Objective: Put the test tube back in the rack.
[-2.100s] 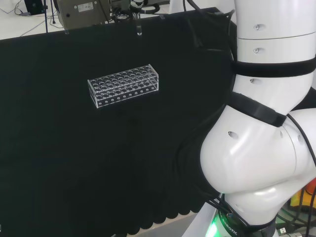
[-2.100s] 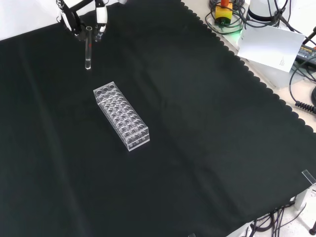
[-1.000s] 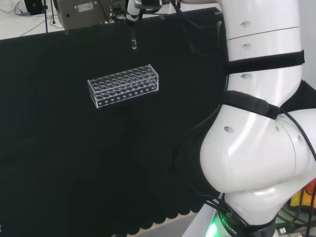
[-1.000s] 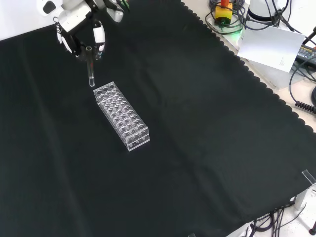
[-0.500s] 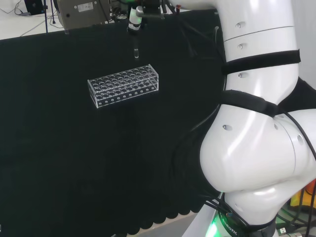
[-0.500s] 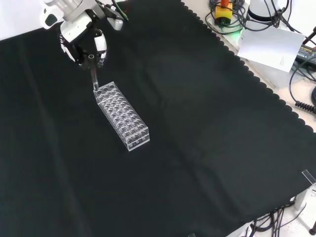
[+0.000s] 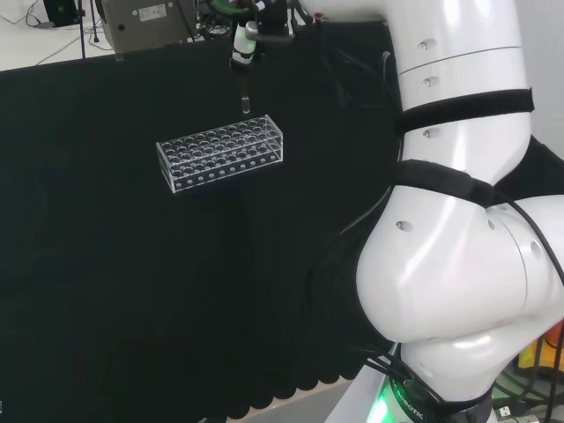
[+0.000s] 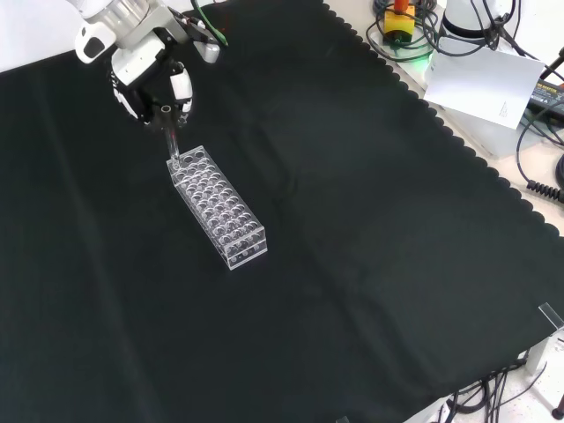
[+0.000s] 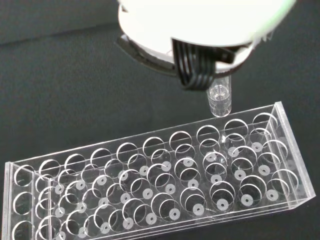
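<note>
Hand: we see the hand [image 8: 152,77] at the front view's top left, fingers curled round the top of the test tube [image 8: 171,145], pinching it; in the head view it [image 7: 244,42] sits at the top centre, above the cloth
Test tube: clear, held upright, slightly tilted in the front view; we see its lower end at the far end of the rack [image 8: 217,206], by the corner holes; in the head view the tube [image 7: 245,99] hangs just above the rack's [image 7: 221,152] back edge, toward its right end
Tube tip: in the wrist view we see the tube's [image 9: 219,100] rounded end just outside the rack's long edge, beyond the outer row of holes near one end of the rack [image 9: 155,183]; it has not entered a hole
Rack: clear plastic, rows of round holes, lying flat on the black cloth [image 8: 370,247]; we see no other tubes in it
Arm: white links [image 7: 458,220] stand at the head view's right
</note>
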Motion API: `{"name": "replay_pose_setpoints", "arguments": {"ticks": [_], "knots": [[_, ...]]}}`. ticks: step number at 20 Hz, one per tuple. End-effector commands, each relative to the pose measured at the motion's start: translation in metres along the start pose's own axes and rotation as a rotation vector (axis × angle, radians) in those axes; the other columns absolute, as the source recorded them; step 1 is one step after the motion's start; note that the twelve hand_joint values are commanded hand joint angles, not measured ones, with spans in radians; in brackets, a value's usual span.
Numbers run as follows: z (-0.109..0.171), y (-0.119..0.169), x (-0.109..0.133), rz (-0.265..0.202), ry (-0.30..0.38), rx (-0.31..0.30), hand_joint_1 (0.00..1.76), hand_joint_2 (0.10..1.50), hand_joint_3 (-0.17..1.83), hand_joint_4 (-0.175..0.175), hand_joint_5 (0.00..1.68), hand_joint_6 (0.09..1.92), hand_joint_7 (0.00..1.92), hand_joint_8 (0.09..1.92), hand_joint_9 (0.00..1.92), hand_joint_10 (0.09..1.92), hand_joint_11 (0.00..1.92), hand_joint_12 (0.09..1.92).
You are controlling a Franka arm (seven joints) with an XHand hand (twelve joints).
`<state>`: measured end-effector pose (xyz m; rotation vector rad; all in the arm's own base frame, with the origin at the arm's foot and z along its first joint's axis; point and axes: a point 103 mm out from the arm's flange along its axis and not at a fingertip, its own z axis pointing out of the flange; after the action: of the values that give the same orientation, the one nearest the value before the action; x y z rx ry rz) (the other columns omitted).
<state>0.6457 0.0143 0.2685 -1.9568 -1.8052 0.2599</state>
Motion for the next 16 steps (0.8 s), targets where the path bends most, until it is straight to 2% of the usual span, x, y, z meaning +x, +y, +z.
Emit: {"name": "replay_pose_setpoints", "arguments": {"ticks": [1,6,16], "knots": [[0.0073,0.0034,0.0036,-0.005,0.007,0.013,1.44,0.55,0.74,-0.175,1.35,0.4,1.46,0.69,1.56,0.09,0.91,1.17],[0.0097,0.0045,0.0085,-0.019,0.005,0.023,1.44,0.55,0.74,-0.175,1.35,0.4,1.46,0.69,1.56,0.09,0.91,1.17],[0.0128,0.0047,0.0087,-0.016,-0.016,0.045,1.44,0.55,0.73,-0.175,1.35,0.4,1.46,0.7,1.56,0.09,0.91,1.17]]}}
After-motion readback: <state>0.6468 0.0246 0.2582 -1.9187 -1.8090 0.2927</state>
